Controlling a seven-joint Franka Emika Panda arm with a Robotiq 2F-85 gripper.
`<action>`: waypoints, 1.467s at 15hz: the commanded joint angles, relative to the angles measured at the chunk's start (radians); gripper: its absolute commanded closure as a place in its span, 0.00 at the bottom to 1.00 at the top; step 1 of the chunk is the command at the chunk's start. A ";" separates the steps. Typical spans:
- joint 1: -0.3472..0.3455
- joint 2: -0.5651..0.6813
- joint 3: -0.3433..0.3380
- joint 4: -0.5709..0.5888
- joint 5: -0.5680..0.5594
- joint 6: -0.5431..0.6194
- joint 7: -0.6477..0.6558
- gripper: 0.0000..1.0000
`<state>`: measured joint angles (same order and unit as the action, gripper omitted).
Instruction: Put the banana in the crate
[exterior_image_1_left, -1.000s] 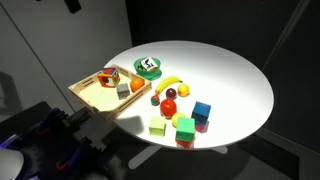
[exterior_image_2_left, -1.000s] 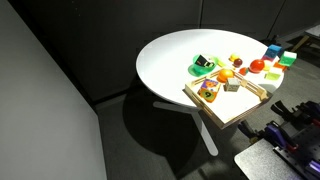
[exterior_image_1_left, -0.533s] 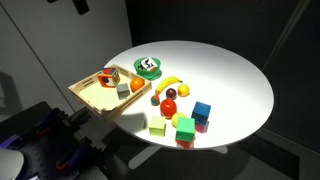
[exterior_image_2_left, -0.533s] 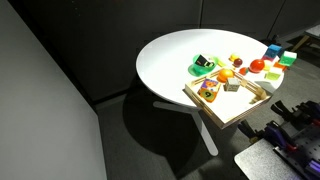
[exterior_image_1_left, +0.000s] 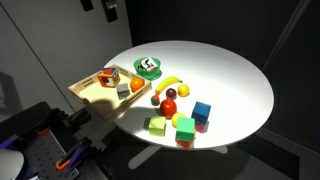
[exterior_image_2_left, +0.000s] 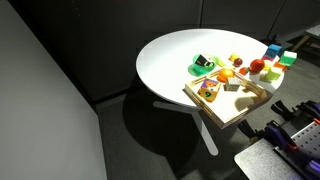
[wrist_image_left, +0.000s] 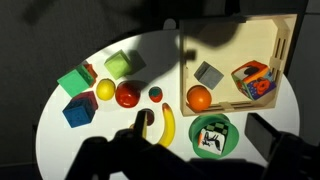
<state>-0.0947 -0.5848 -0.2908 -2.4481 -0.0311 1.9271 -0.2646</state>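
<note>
In the wrist view, a glossy red ball (wrist_image_left: 127, 95) sits near the left of the small curved yellow toy banana (wrist_image_left: 168, 125). The banana lies on the round white table (wrist_image_left: 140, 50), outside the shallow light-wood crate (wrist_image_left: 240, 40) at far right. A green-and-white bowl (wrist_image_left: 210, 135) sits just right of the banana. The gripper (exterior_image_1_left: 110, 10) hangs high above, jaws spread and empty. An off-centre descent could knock the ball or bowl, or pinch the banana's tip so it slips.
</note>
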 joint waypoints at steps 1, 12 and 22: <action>-0.039 0.174 0.034 0.117 -0.018 -0.032 0.069 0.00; -0.067 0.479 0.069 0.253 -0.110 0.073 0.133 0.00; -0.073 0.550 0.072 0.280 -0.098 0.178 0.154 0.00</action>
<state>-0.1464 -0.0373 -0.2294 -2.1968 -0.1145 2.1289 -0.1461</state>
